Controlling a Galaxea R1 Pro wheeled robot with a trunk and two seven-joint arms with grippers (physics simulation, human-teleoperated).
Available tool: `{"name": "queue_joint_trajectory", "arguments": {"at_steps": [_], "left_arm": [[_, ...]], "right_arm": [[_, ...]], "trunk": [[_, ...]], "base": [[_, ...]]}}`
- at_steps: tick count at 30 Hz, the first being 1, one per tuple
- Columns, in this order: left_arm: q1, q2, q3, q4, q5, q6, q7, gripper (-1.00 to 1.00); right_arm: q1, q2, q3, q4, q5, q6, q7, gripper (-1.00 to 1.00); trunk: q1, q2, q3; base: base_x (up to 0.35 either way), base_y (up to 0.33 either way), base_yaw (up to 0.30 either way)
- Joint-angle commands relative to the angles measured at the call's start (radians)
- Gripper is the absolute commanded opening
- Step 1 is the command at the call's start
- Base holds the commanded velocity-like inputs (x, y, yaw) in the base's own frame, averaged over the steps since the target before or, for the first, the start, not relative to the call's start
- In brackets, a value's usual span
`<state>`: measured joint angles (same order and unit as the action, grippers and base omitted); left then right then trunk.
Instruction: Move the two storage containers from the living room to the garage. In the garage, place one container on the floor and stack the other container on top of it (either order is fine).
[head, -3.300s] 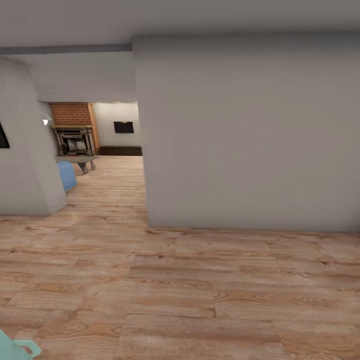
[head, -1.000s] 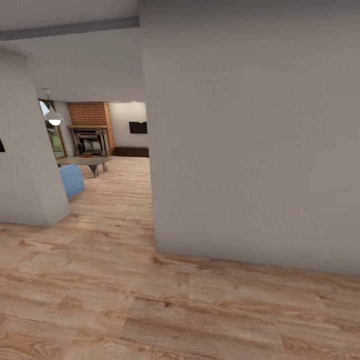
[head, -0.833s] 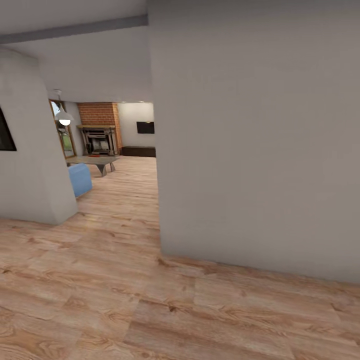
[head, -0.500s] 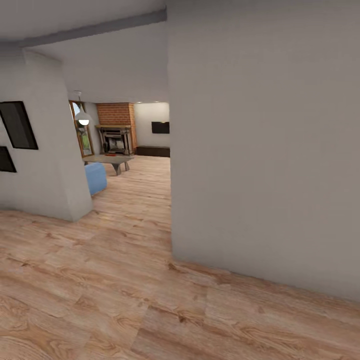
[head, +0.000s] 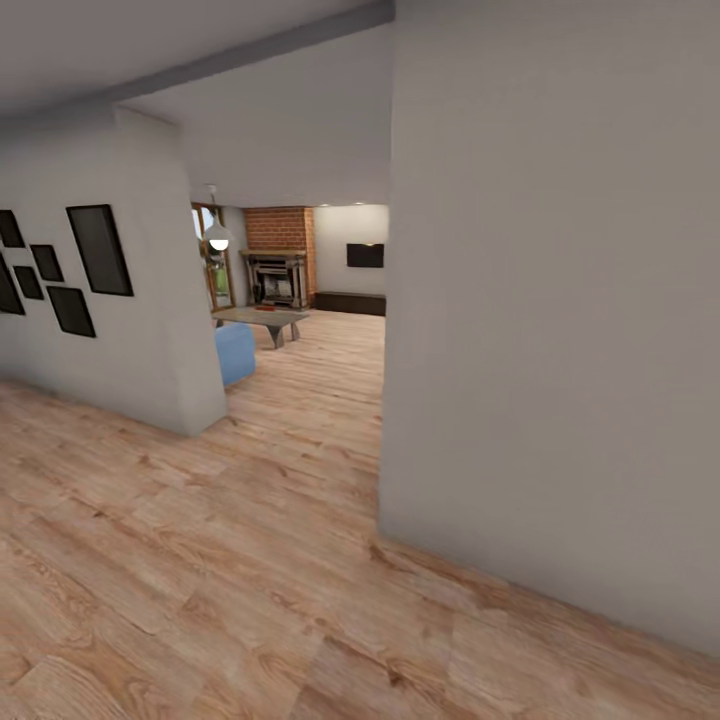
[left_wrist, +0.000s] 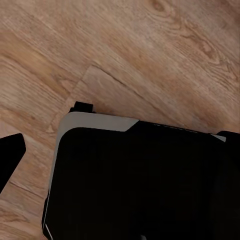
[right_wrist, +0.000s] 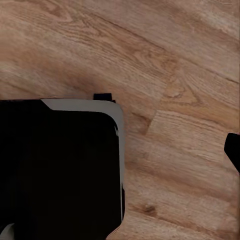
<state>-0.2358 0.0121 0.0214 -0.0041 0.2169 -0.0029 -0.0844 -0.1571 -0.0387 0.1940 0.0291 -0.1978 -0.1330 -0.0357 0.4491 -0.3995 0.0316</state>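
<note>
Hanging over light wood planks (left_wrist: 165, 45), each wrist camera catches only a black fingertip at its frame edge (left gripper (left_wrist: 10, 157), right gripper (right_wrist: 233, 150)), so whether the jaws are apart or together cannot be told. Beneath both sits the robot's dark base (left_wrist: 140, 185). Far ahead, past a pale wall (head: 560, 300), the living room (head: 300, 300) opens with brick fireplace (head: 278, 260), black TV (head: 365, 255), low table (head: 258, 318) and blue sofa (head: 235, 352). Black frames (head: 98, 250) hang on the left-hand wall.
</note>
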Motion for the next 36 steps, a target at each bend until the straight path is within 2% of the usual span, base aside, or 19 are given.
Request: {"name": "queue_joint_trajectory", "arguments": {"at_steps": [1, 36], "left_arm": [[0.000, 0.000, 0.002, 0.001, 0.007, 0.000, -0.005, 1.00], [0.000, 0.000, 0.003, 0.001, 0.007, 0.001, -0.005, 1.00]], "right_arm": [[-0.001, 0.000, 0.009, 0.003, -0.009, -0.006, -0.001, 1.00], [-0.001, 0.000, 0.009, 0.003, -0.009, -0.005, 0.001, 1.00]], "trunk": [[0.001, -0.001, 0.000], [0.001, -0.001, 0.000]], "base": [[0.329, 0.000, 0.267], [0.329, 0.000, 0.257]]}}
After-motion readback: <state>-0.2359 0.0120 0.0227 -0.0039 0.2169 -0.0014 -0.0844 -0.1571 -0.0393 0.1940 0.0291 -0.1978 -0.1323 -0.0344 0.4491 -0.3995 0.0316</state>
